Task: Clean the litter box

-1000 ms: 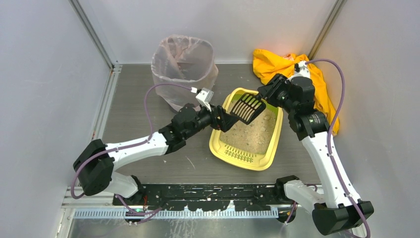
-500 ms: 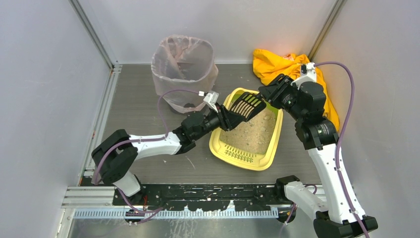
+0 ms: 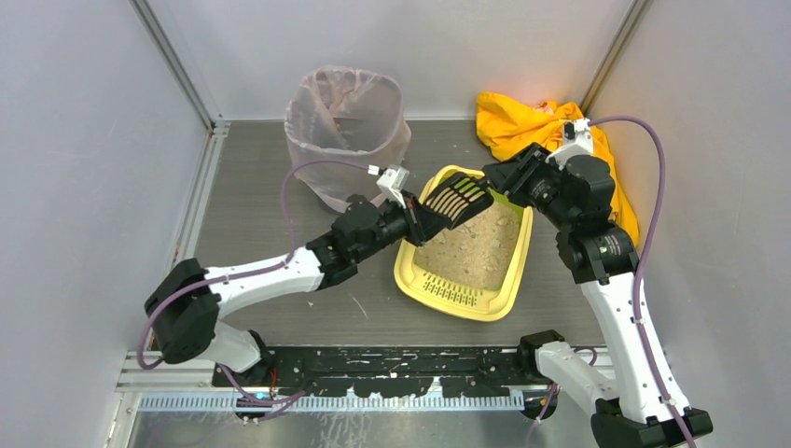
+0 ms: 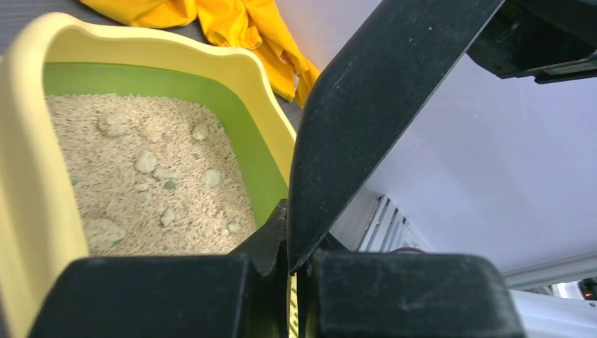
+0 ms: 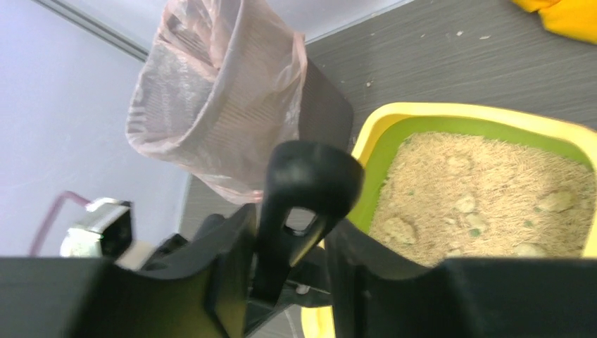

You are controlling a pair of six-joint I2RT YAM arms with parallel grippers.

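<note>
The yellow litter box [image 3: 410, 273] with its green inner rim holds beige litter [image 3: 471, 247] with pale clumps [image 4: 145, 161]. Over its far left corner hangs a black slotted scoop [image 3: 457, 200]. My left gripper [image 3: 424, 218] is shut on the scoop's thin wall [image 4: 373, 105], jaws pinched tight [image 4: 292, 243]. My right gripper [image 3: 501, 177] stands open around the scoop's looped handle [image 5: 310, 179]. The handle lies against one finger [image 5: 225, 246], and a gap shows before the other finger.
A tall bin lined with a translucent pinkish bag [image 3: 345, 126] stands at the back left, close to the left arm's wrist. A crumpled yellow cloth [image 3: 532, 126] lies at the back right behind the right arm. Grey walls close in both sides.
My left gripper came in from the left and shut on the scoop. My right gripper's jaws have spread off the handle. The scoop has shifted slightly left.
</note>
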